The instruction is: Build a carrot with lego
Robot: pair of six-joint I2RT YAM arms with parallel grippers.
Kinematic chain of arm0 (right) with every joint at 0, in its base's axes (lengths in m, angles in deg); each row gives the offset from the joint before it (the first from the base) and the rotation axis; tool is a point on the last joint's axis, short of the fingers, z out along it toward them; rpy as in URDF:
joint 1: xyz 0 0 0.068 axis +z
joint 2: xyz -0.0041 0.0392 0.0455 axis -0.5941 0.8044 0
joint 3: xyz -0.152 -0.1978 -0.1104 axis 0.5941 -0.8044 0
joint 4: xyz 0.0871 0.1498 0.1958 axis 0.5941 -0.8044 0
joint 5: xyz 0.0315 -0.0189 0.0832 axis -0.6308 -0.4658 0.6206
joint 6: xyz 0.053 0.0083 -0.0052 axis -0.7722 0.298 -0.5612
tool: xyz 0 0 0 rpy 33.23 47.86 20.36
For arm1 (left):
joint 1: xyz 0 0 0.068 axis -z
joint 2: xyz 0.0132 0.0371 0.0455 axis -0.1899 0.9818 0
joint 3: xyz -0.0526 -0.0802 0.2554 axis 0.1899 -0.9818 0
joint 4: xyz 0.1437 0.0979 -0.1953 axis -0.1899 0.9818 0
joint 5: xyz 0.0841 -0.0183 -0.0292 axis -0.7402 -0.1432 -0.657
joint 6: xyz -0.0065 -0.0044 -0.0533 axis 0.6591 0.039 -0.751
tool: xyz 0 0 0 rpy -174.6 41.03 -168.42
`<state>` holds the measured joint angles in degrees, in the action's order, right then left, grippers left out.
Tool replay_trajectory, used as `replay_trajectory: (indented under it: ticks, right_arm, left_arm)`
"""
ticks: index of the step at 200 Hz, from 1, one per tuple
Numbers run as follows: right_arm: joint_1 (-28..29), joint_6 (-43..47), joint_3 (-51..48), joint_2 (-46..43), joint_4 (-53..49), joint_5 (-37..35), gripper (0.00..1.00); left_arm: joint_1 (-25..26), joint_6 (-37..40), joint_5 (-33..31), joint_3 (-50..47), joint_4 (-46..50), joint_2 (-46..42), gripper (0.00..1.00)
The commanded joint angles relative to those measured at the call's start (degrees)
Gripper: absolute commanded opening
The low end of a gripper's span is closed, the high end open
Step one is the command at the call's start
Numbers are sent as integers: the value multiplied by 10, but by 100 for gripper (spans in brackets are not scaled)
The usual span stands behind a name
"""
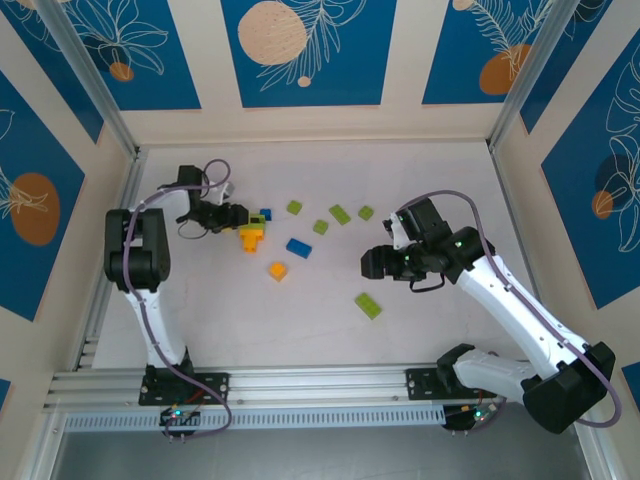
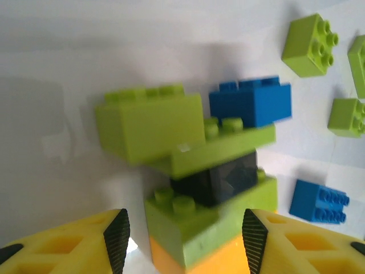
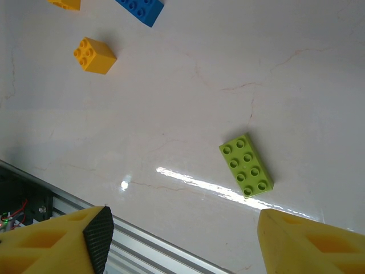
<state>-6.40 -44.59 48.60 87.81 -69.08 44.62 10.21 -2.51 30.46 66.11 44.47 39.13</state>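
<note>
Nearest the near edge of the white marbled worktop (image 1: 300, 330), right of centre, a lime green two-by-four studded plastic brick (image 3: 246, 165) lies flat with its studs up. The right claw (image 3: 181, 228) hangs over the worktop close to this brick. Its yellow fingers (image 3: 68, 245) are spread wide with nothing between them.

Farther in and left of centre, a small orange two-by-two plastic brick (image 1: 277, 270) sits alone. Just beyond it and to the right, a blue studded plastic brick (image 1: 298, 247) lies apart from it.

Beyond these two, towards the left edge, is the joined stack of lego (image 2: 199, 157). In the left wrist view it runs from an orange piece at the near end through a lime green brick, a small black piece and a tilted lime green plate. At the far end a larger lime green brick and a blue brick sit side by side. I cannot tell whether the stack stands upright or lies on its side.

The left claw (image 2: 185, 228) reaches in from the left edge and hangs just left of the stack's green part with its jaws parted. A sliver of bare worktop shows between one black pad (image 2: 118, 234) and the stack, so the stack is not clamped. I cannot tell whether the other pad touches it.

Farthest off, near the middle of the worktop, four loose lime green plastic bricks (image 1: 340, 213) lie in a ragged row, none touching another.
</note>
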Motion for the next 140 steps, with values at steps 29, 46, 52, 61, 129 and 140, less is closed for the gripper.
replay_trajectory:
  ticks: [29,46,52,61,129,140]
  right_arm:
    - [18,7,6,46,13,13,69]
    - [20,19,20,67,16,6,70]
    - [20,25,26,75,17,4,70]
    - [18,33,36,87,17,2,70]
    - [10,192,151,230,38,-36,70]
    - [8,220,166,258,53,-42,70]
  left_arm:
    - [46,-77,-53,-157,-145,-271,66]
    - [104,-100,-90,-228,-200,-350,68]
    - [130,-106,-112,-253,-218,-374,70]
    - [173,-108,-141,-291,-247,-400,73]
    - [381,-65,-365,-498,-471,-455,97]
    - [390,-61,-392,-507,-479,-459,98]
